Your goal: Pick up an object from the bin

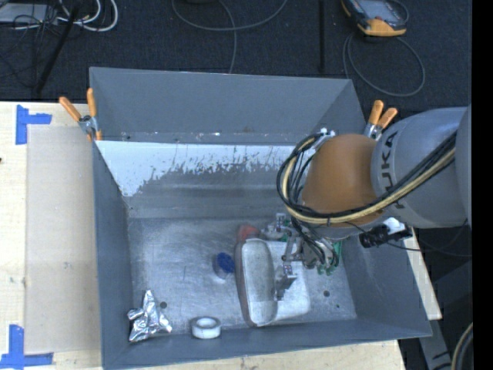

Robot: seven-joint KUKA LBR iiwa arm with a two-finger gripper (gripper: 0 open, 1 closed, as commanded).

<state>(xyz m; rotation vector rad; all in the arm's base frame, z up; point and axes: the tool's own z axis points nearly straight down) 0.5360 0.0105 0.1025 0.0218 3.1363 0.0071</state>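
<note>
The gripper [285, 277] is hanging low over the right side of a pale, translucent oblong tray [256, 282]; how far it is spread cannot be told, nor whether it is touching. The tray is lying flat at the near right of the grey bin's floor [166, 245], its long axis running from near wall to far wall. A small blue piece [224, 264] is sitting just left of it, with crumpled foil [149, 318] and a white tape roll [206, 327] lying well apart in the near left corner.
</note>
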